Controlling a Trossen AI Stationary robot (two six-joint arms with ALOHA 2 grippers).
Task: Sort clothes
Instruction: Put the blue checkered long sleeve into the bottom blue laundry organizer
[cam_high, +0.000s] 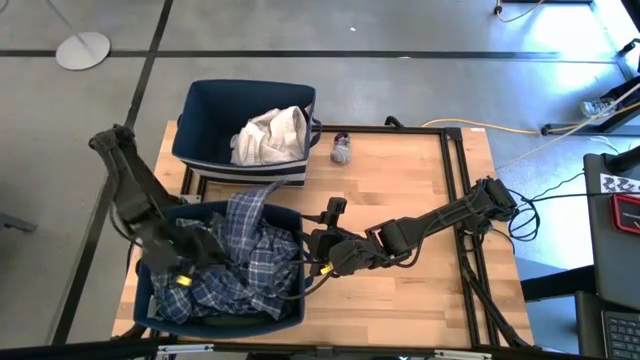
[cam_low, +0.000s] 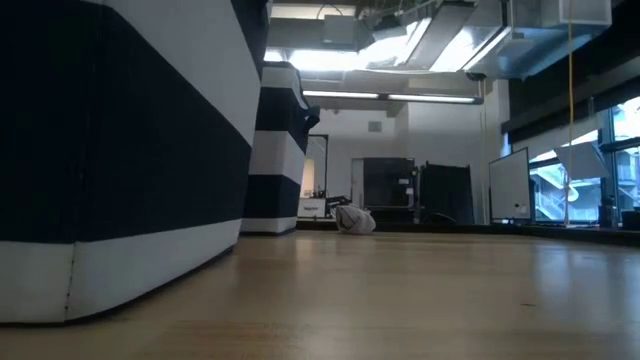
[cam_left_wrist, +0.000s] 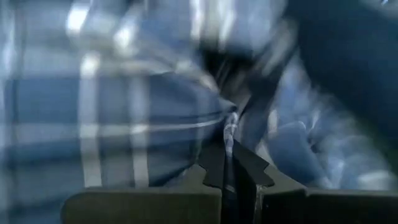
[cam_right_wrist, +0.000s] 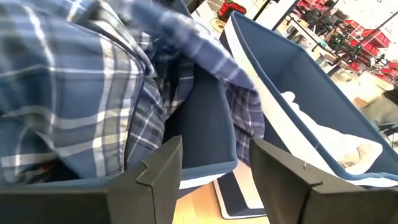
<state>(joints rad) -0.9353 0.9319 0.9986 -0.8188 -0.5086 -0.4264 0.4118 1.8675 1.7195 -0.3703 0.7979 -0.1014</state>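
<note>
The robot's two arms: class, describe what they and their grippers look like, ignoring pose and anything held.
Both arms are dark and jointed. The left gripper has two dark angular fingers; the right gripper has flat dark notched fingers. Yellow markings show near each wrist, and thin cables run along them.

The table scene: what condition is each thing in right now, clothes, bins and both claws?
Blue plaid garment: crumpled in the near bin, draped over its rim.
White garment: bunched in the far bin.
Sock: lying loose on the table.
Near bin: upright, full.
Far bin: upright, partly filled.
Left gripper: shut on the blue plaid garment.
Right gripper: open, beside the near bin.
</note>
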